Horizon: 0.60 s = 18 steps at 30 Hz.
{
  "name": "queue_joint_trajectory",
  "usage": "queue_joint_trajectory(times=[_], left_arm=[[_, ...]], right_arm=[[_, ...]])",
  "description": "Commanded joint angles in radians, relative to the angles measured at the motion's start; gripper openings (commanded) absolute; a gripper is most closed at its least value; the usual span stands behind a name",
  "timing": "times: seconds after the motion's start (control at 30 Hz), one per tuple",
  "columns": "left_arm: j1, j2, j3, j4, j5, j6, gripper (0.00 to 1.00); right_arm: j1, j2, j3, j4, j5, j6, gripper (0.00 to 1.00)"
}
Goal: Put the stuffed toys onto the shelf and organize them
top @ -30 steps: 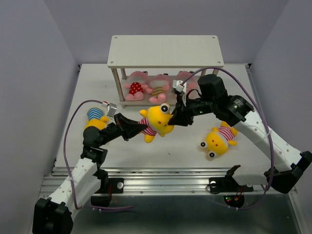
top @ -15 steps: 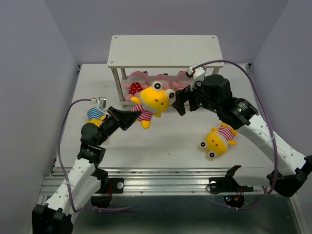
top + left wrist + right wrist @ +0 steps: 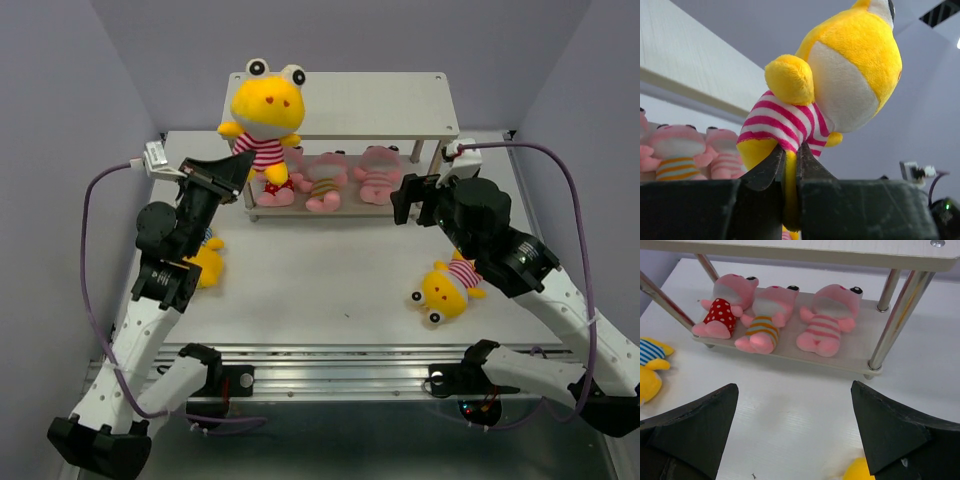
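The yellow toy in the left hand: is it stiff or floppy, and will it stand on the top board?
Likely soft: the left hand pinches the yellow toy to a thin fold at its leg. Probably light, since that small pinch holds it upright. Its head looks big over a narrow body, so it may tip on the top board.

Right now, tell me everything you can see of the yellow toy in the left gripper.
The yellow plush toy is a fuzzy frog-like animal with two big white, black-pupilled eyes atop its head, stubby arms and a pink-and-white striped shirt. It is upright, in the air by the left end of the top board of the shelf; whether it touches the board I cannot tell. The left gripper is shut on its yellow lower body just below the shirt.
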Motion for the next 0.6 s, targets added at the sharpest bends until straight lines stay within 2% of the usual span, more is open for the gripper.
queue_joint_trajectory(times=[0.0, 0.07, 0.27, 0.57], left_arm=[[-0.002, 0.110, 0.173, -0.130, -0.132, -0.097, 0.00], [-0.002, 0.209, 0.264, -0.190, -0.169, -0.117, 0.00], [-0.002, 0.351, 0.483, -0.349, -0.235, -0.135, 0.00], [-0.001, 0.452, 0.577, -0.421, -0.263, -0.178, 0.00]], right_arm=[[0.001, 0.030, -0.016, 0.063, 0.071, 0.030, 1.00], [0.001, 0.036, -0.022, 0.060, 0.068, 0.040, 1.00], [0.001, 0.039, -0.025, 0.062, 0.071, 0.056, 1.00], [0.001, 0.035, -0.032, 0.068, 0.053, 0.059, 1.00]])
